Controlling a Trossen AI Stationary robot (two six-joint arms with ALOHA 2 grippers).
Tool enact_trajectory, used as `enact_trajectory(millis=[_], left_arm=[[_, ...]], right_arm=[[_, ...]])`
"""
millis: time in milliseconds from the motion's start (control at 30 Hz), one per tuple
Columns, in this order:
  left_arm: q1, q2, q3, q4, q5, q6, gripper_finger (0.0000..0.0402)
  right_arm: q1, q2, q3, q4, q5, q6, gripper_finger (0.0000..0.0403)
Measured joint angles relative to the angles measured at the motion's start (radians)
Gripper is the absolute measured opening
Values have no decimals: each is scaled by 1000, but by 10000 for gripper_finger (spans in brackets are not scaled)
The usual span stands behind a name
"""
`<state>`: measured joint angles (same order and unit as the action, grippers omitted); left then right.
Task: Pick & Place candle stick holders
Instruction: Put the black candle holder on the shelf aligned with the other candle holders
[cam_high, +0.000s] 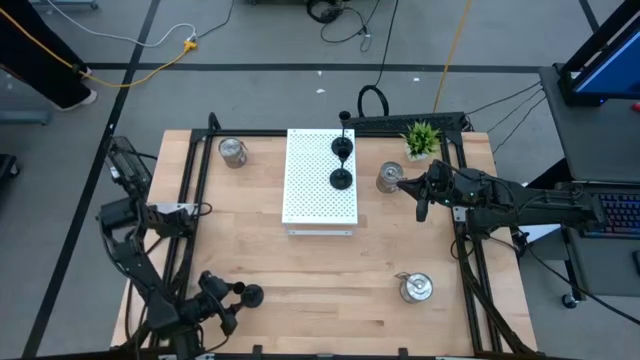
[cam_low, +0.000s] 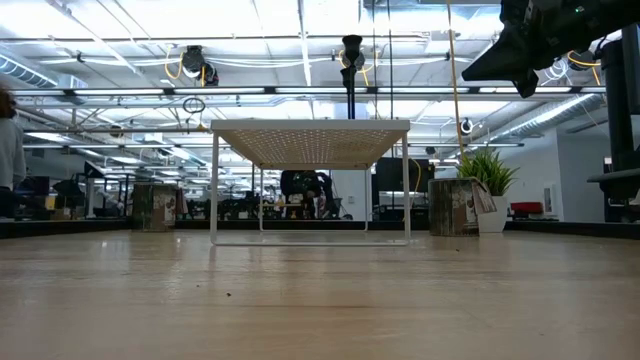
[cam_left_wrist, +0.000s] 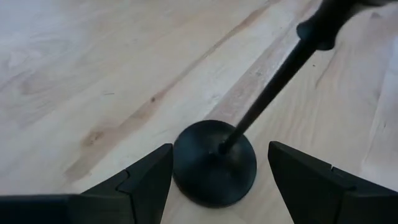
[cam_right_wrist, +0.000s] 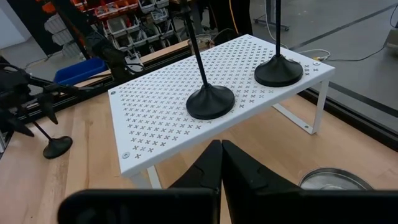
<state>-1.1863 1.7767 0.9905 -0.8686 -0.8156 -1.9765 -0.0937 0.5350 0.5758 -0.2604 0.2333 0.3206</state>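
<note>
Two black candle stick holders (cam_high: 342, 147) (cam_high: 341, 180) stand by their round bases on the white perforated shelf (cam_high: 305, 200). A third black holder (cam_high: 250, 295) stands on its base on the table at the near left. My left gripper (cam_high: 238, 297) is open there, its fingers on either side of that round base (cam_left_wrist: 214, 165). Three silver holders rest on the table: far left (cam_high: 233, 152), right of the shelf (cam_high: 389, 178), and near right (cam_high: 415, 288). My right gripper (cam_high: 408, 186) is shut and empty, raised beside the middle silver one (cam_right_wrist: 336, 180).
A small green potted plant (cam_high: 422, 138) stands at the far right, behind the right gripper. Black frame rails (cam_high: 195, 200) run along the table's left, far and right sides. Bare wood lies between the shelf and the near edge (cam_high: 320, 290).
</note>
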Motion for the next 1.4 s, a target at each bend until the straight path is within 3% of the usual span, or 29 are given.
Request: enact_trajectory(millis=[467, 1067, 1400], left_arm=[[39, 5, 0, 3, -50, 112, 271], [60, 63, 0, 7, -49, 57, 271], [60, 63, 0, 7, -47, 117, 271]], right_arm=[[0, 0, 0, 1, 0, -3, 0], [0, 0, 0, 1, 0, -19, 0], [0, 0, 0, 1, 0, -19, 0]])
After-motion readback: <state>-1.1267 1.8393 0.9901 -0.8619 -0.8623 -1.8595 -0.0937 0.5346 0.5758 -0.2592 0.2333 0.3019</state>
